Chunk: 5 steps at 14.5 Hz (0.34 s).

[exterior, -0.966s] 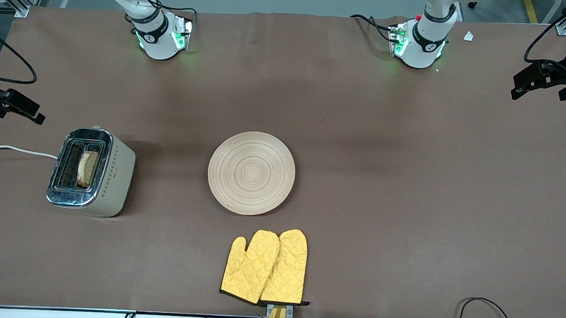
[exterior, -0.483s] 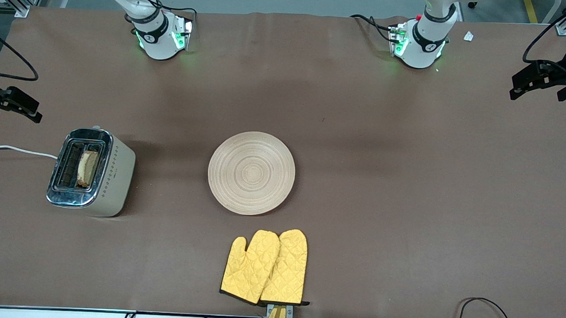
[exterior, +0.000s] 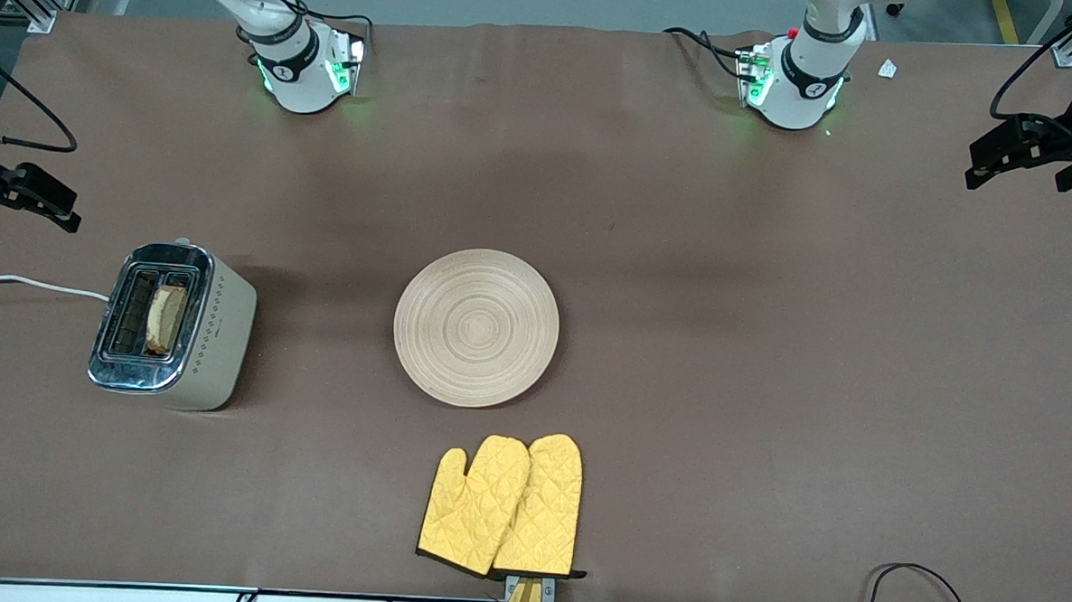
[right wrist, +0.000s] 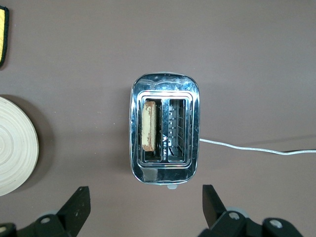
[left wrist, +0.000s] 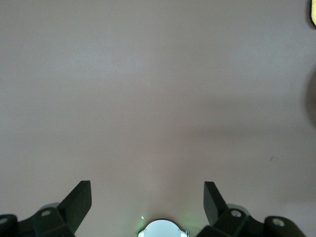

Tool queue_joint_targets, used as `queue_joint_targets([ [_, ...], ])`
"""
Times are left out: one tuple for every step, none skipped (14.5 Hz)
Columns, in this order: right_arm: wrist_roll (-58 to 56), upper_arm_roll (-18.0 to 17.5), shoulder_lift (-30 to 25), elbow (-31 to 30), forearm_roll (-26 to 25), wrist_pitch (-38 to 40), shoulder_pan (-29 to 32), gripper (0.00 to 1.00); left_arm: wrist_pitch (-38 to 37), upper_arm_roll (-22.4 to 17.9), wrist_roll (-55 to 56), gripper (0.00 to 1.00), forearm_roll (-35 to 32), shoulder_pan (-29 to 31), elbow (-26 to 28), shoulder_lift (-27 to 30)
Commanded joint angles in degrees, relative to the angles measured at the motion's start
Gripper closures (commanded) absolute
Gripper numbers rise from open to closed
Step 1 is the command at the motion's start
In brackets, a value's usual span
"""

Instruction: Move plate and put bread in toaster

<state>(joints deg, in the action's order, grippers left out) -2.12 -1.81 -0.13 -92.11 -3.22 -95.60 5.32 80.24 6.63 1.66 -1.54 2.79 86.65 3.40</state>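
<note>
Near the front camera: yellow oven mitts point(exterior: 502, 506), well clear of both grippers. Farther up, the plate point(exterior: 476, 327) bare at mid-table point(exterior: 767, 392), far from either gripper. Below the right gripper point(right wrist: 143, 205), released and empty: the toaster point(right wrist: 165, 128), the bread point(right wrist: 148, 126) upright in one slot. Left gripper point(left wrist: 147, 200) spread wide over bare table, waiting. Main risk: a low retreat snagging the white cord point(right wrist: 256, 149) and dragging the toaster.

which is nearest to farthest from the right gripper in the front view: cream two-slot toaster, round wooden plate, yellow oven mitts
From the right gripper, at the right arm's end of the table:
1. Cream two-slot toaster, at that same end.
2. Round wooden plate, mid-table.
3. Yellow oven mitts, nearest the front camera.
</note>
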Motion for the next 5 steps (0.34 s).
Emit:
queue_joint_targets([
  [-0.34,0.05,-0.92,-0.35,-0.56,0.15,0.04,0.0,-0.26,0.31,-0.6,0.0,0.13,-0.24,-1.04,-0.41],
  [-0.34,0.05,-0.92,-0.35,-0.47,0.15,0.04,0.0,-0.26,0.49,-0.6,0.0,0.13,-0.25,-1.04,-0.41],
  [-0.25,0.05,-0.92,-0.35,-0.47,0.24,0.13,0.0,-0.26,0.49,-0.6,0.0,0.13,-0.33,-1.04,-0.32],
  [-0.25,0.05,-0.92,-0.44,-0.47,0.24,0.13,0.0,-0.26,0.49,-0.6,0.0,0.13,-0.33,-1.04,-0.32],
  [-0.16,0.05,-0.92,-0.44,-0.47,0.42,0.13,0.0,-0.26,0.49,-0.69,0.0,0.13,-0.33,-1.04,-0.41],
])
